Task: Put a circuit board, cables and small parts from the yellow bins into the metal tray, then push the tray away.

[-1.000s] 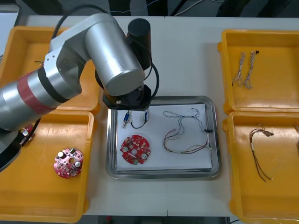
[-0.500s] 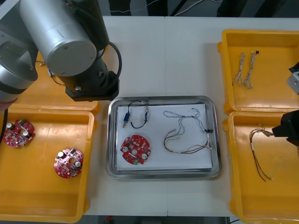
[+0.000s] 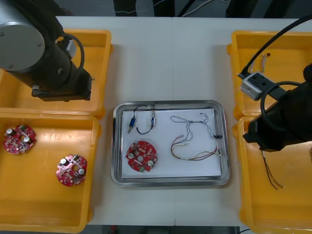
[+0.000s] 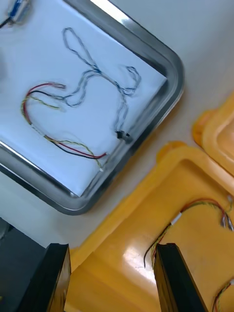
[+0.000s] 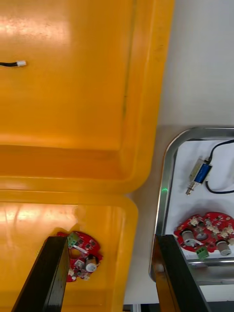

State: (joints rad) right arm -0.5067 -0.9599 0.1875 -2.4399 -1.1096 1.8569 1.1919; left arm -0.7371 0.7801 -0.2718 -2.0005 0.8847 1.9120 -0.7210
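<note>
The metal tray [image 3: 170, 104] sits mid-table with a white inside. It holds a red circuit board [image 3: 141, 157], a black cable with small metal parts [image 3: 141, 124], a blue and white cable [image 3: 195, 121] and a red and yellow cable [image 3: 191, 152]. My left gripper [image 5: 111, 239] stands open and holds nothing, over the wall between the two left bins, beside the tray's edge [image 5: 165, 195]. My right gripper [image 4: 112, 248] is open with nothing in it, above the near right bin's corner [image 4: 161, 204], just off the tray's corner [image 4: 170, 73].
Two more circuit boards [image 3: 19, 139] [image 3: 71, 170] lie in the near left bin [image 3: 92, 195]. A red and yellow cable [image 3: 270, 170] lies in the near right bin. My right arm [image 3: 282, 122] partly covers cables [image 3: 265, 59] in the far right bin. A black cable end [image 5: 12, 64] lies in the far left bin.
My left arm has pulled back from the tray's far left corner to over the far left bin. My right arm has come in from the right, over the right bins.
</note>
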